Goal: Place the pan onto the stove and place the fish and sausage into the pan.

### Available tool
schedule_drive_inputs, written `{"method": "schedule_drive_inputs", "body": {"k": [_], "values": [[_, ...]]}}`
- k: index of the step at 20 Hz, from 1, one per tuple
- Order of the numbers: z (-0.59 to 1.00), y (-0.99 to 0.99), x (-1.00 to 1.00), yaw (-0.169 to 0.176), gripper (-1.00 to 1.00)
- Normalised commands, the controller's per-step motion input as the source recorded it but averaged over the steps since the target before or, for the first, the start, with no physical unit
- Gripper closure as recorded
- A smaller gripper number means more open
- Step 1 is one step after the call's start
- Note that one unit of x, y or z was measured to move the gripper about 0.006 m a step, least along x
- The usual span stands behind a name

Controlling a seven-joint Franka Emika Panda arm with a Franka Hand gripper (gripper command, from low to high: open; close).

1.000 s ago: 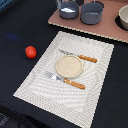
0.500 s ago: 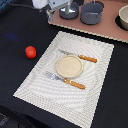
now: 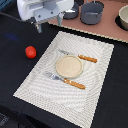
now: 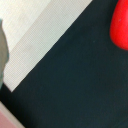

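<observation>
On the dark table (image 3: 15,75), the tomato (image 3: 31,51) lies at the exterior view's left, beside the placemat (image 3: 70,70). The gripper (image 3: 48,23) hangs farther back with fingers spread apart, holding nothing. On the stove (image 3: 107,27), far right, the pan (image 3: 71,12) sits beside the pot (image 3: 92,12).
</observation>
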Motion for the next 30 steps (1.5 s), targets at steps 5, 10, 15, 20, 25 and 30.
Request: {"method": "schedule_drive_inputs", "body": {"k": [5, 10, 15, 20, 25, 30], "values": [[-0.45, -0.22, -0.39, -0.055, -1.0], [-0.4, -0.03, -0.32, -0.032, -1.0], [-0.36, -0.03, -0.23, -0.029, -1.0], [-0.4, -0.06, -0.34, -0.028, -1.0], [-0.4, -0.01, -0.46, -0.023, -1.0], [-0.37, 0.01, -0.6, -0.02, -1.0]]}}
